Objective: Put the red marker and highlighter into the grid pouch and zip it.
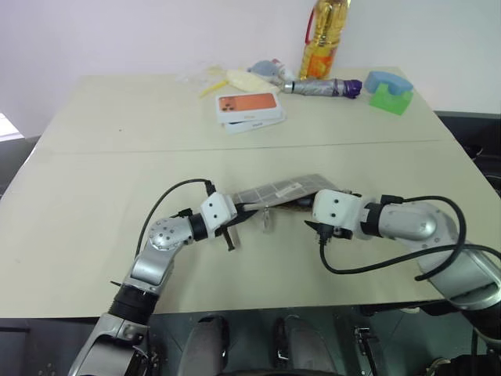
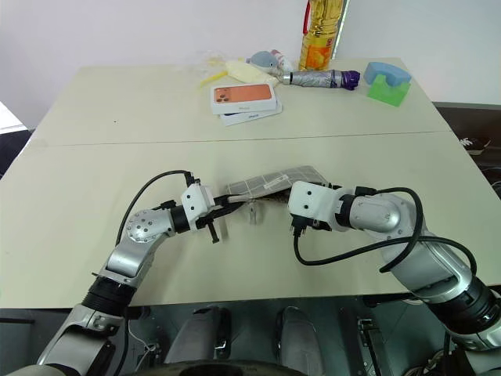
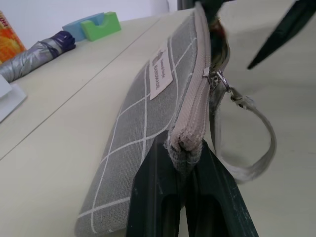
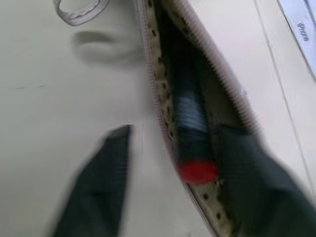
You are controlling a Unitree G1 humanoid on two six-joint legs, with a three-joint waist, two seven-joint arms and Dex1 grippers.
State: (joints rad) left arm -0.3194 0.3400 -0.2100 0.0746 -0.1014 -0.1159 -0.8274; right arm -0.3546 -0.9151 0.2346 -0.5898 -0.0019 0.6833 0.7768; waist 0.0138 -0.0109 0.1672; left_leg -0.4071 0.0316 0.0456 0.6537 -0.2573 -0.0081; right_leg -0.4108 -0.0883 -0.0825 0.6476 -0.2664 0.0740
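The grid pouch lies mid-table, grey with white lines, one end lifted off the surface. My left gripper is shut on that end of the pouch, just below the zipper pull and wrist strap. The mouth of the pouch gapes open, showing a dotted lining. The red marker lies inside it, red end toward me. My right gripper is open, one finger on each side of the opening's near edge, holding nothing. The highlighter is out of view.
At the table's far side lie a white-and-orange phone box, a folded grey umbrella, a blue and green block, an oil bottle and pale yellow clutter. A seam crosses the table.
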